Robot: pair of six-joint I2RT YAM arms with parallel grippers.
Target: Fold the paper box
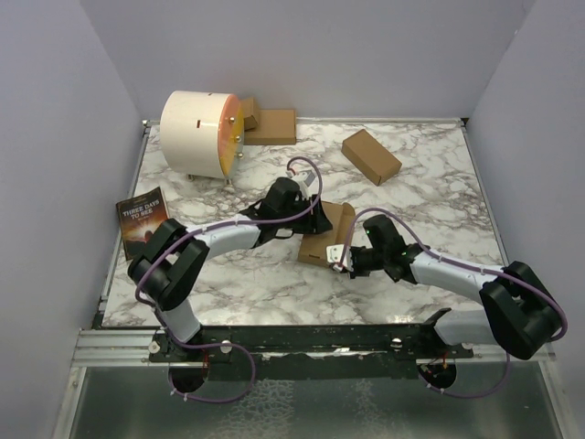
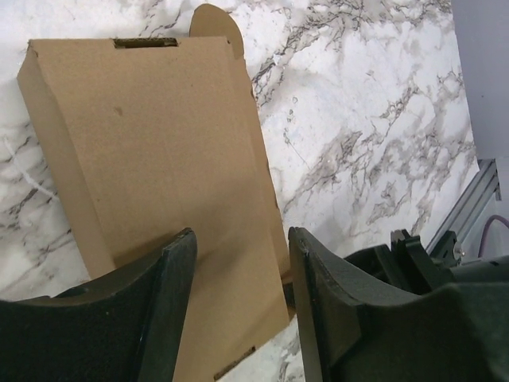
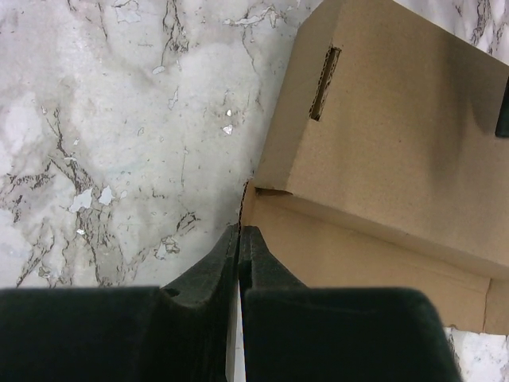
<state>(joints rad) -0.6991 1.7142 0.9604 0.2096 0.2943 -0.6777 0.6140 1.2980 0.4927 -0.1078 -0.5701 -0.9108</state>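
The paper box (image 1: 327,240) (image 2: 159,159) (image 3: 398,119) lies as a flat oblong carton at the centre of the marble desk (image 1: 430,210), with a second brown carton (image 1: 371,155) well apart toward 1 o'clock, a white drum (image 1: 199,133) at 11 o'clock and a book (image 1: 142,219) at 9 o'clock. The left tool (image 1: 317,222) (image 2: 242,239) hangs over the box's 10 o'clock side, fingers apart, gripping nothing. The right tool (image 1: 340,261) (image 3: 239,231), at the box's 5 o'clock end, is pressed fully together, its tips at the carton's edge; I cannot tell whether a flap is nipped between them.
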